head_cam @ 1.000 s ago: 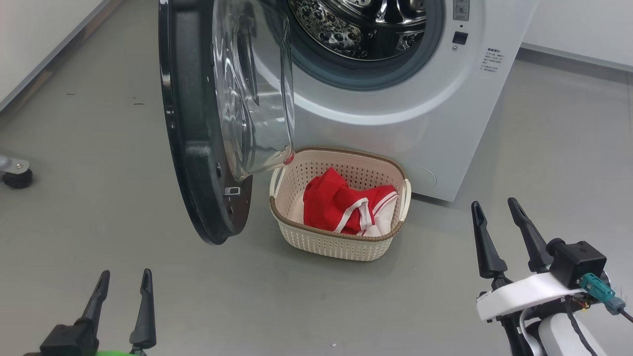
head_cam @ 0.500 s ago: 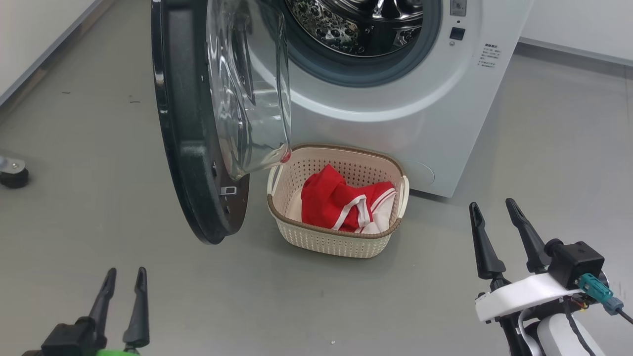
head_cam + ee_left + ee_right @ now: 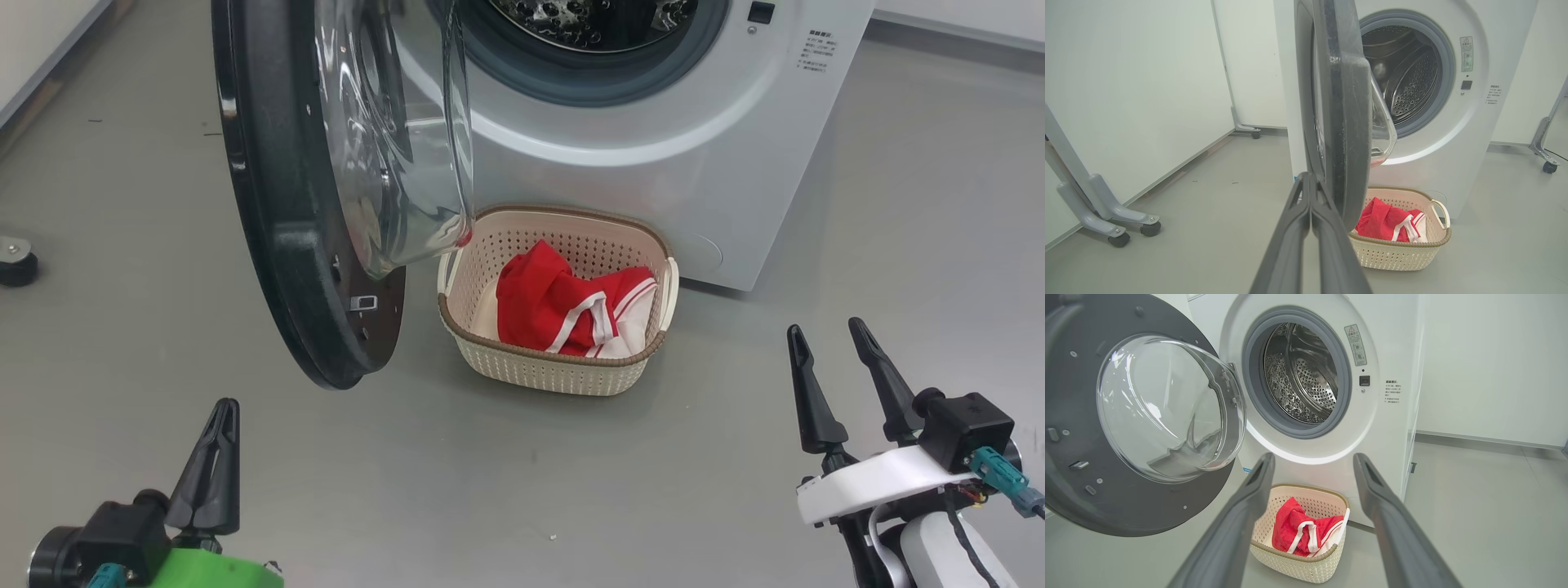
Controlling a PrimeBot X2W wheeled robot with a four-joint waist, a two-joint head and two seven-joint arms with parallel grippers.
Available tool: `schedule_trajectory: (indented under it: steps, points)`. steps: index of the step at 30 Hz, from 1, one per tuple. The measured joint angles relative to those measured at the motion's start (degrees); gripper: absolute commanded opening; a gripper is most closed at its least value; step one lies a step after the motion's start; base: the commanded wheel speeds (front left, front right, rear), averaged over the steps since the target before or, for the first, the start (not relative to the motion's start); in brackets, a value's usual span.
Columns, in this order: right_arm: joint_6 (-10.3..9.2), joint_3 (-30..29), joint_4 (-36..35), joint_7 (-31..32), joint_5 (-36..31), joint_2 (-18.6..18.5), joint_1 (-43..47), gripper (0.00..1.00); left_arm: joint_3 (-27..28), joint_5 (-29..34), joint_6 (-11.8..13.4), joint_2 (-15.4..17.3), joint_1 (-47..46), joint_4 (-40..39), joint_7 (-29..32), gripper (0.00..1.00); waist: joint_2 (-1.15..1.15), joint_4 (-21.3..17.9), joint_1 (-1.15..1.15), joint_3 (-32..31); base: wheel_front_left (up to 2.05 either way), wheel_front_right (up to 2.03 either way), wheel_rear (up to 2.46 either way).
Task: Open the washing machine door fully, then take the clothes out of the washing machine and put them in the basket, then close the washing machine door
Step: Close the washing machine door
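The washing machine [image 3: 694, 139] [image 3: 1392, 428] stands with its drum [image 3: 1306, 375] [image 3: 1404, 77] showing bare steel. Its door [image 3: 277, 204] [image 3: 1343, 122] [image 3: 1090, 498] hangs wide open, black rim toward me, glass bowl [image 3: 392, 139] bulging right. In front of the machine sits the cream basket [image 3: 555, 371] [image 3: 1400, 255] [image 3: 1294, 567] holding the red and white clothes [image 3: 563, 306] [image 3: 1384, 222] [image 3: 1302, 533]. My left gripper [image 3: 222, 408] [image 3: 1309, 179] is shut on nothing, low and near the door's bottom edge. My right gripper [image 3: 824, 331] [image 3: 1312, 461] stands open to the right of the basket.
Grey floor surrounds the machine. White partition panels on wheeled feet [image 3: 1114, 220] stand at the left, and another foot [image 3: 1545, 151] is at the far right. A dark caster [image 3: 16, 261] sits on the floor at left.
My left gripper's fingers have closed together from open. The head camera has shifted, so the machine and basket sit higher in its view. My right gripper stays open.
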Motion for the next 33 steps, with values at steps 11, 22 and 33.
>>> schedule_trajectory:
  steps: [11, 22, 33]
  points:
    - [0.01, -0.2, -0.6, 0.0, -0.2, -1.0, -1.3, 1.00, 3.5, -8.9, -0.8, -0.4, -6.0, -2.9, 2.3, 0.00, 0.00, 0.0, 0.00, 2.9, 0.00, 0.00, 0.00]
    - [0.19, -0.2, -1.1, 0.0, -0.2, -1.6, -2.5, 1.00, 14.0, -44.4, 0.3, -4.3, -14.8, -3.5, 17.2, 0.00, 0.00, -0.5, 0.00, 5.4, 0.00, 0.00, 0.00]
    - [0.46, -0.7, -1.1, 0.0, 0.3, -2.0, -3.0, 1.00, 20.4, -72.5, 11.7, -5.2, -21.6, -2.5, 30.3, 0.00, 0.00, -1.4, 0.00, 6.9, 0.00, 0.00, 0.00]
